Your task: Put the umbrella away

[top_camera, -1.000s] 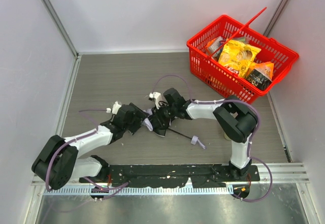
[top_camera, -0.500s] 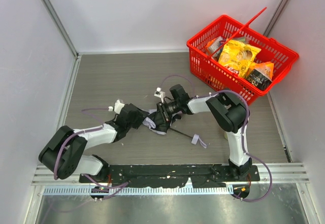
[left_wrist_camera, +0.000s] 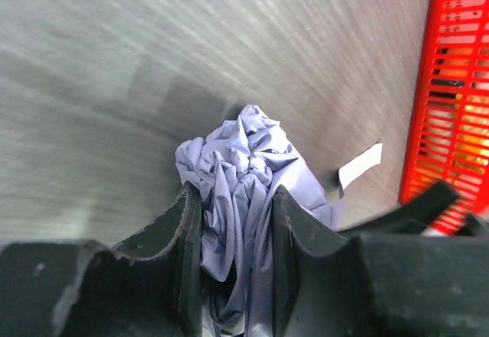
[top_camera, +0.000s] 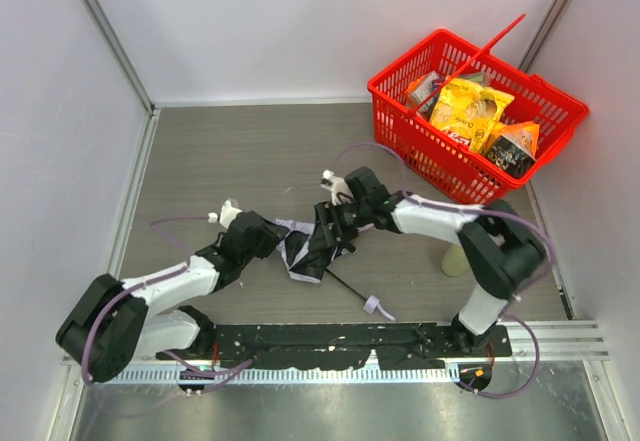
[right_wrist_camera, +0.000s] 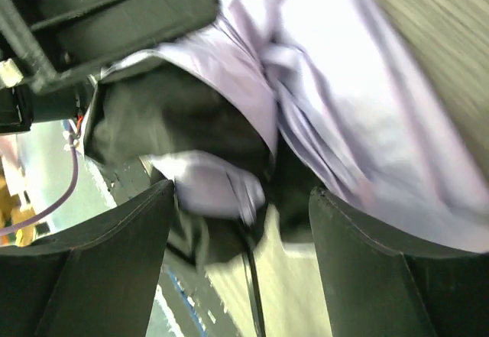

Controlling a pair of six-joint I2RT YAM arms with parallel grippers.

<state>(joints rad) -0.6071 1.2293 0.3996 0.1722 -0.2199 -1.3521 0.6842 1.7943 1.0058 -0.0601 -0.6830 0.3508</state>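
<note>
Two claws met over the umbrella (top_camera: 297, 253), which lay on the table (top_camera: 220, 161) between the arms, well apart from the red basket (top_camera: 405, 58). Its pale lavender fabric was bunched and creased, with a thin black shaft (top_camera: 345, 286) trailing out from it. The left gripper (left_wrist_camera: 233, 199) was clenched on a fold of fabric. The right gripper (right_wrist_camera: 241, 192) stood spread wide around it, released. Print on the yellow packet (top_camera: 470, 111) was too small to read.
</note>
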